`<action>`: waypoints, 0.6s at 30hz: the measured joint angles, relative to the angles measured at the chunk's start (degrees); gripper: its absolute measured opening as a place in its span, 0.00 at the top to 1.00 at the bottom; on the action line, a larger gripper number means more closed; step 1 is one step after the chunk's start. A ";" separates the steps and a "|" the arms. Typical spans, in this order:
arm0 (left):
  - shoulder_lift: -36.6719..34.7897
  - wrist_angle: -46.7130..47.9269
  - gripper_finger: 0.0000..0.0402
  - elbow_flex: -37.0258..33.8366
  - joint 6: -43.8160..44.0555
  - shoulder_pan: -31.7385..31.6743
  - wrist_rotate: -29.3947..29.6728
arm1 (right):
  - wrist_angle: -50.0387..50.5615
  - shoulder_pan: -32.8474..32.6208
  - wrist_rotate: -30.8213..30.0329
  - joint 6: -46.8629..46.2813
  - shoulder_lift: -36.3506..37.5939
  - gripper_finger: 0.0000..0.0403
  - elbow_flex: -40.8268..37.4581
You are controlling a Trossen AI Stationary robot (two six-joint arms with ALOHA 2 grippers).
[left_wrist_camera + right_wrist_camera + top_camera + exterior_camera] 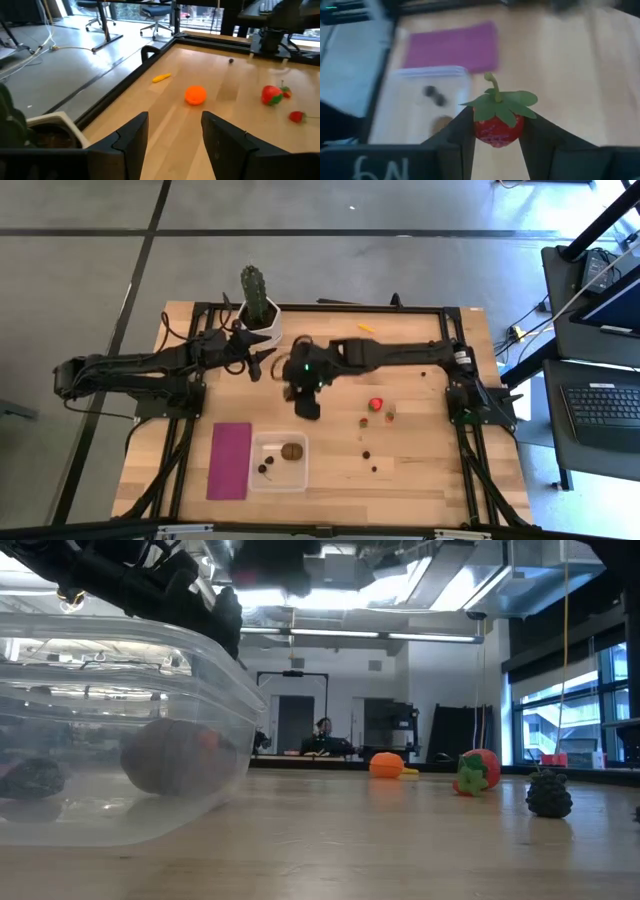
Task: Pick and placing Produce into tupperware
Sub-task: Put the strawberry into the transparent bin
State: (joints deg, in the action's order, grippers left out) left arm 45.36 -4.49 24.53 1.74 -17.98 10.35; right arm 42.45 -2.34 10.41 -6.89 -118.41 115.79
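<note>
Robotics lab or open office, concrete floor (80,300), wooden desk (420,470) on black frame, laptops (608,405), rolling office chairs (157,20), exposed ceiling lights (400,580)

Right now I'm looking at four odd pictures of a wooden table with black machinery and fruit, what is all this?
Two black robot arms work at one table. One picture looks down from above, one looks level across the tabletop, and two come from cameras on the arms' wrists. The right hand is shut on a strawberry, above the table near the clear tub, which already holds a kiwi and dark berries. The left hand waits open near the potted cactus. An orange ball, more strawberries and berries lie loose; a magenta sheet lies beside the tub.
</note>
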 joint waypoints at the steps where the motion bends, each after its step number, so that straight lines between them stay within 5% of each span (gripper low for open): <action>1: 0.00 0.02 0.56 0.00 0.00 -0.19 0.00 | -1.37 -1.10 -0.02 0.31 0.00 0.69 0.25; 14: 0.00 1.27 0.56 0.00 -0.92 -0.50 -0.07 | -8.72 -6.88 -0.13 -3.29 -4.67 0.69 0.17; 18: 0.00 1.39 0.56 0.00 -0.94 -0.50 -0.02 | -8.41 -6.96 4.44 -3.16 -7.66 0.69 0.17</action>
State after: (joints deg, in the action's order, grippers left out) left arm 45.36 -3.10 24.53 0.80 -18.48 10.33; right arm 34.04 -9.30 14.85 -10.04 -126.07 115.96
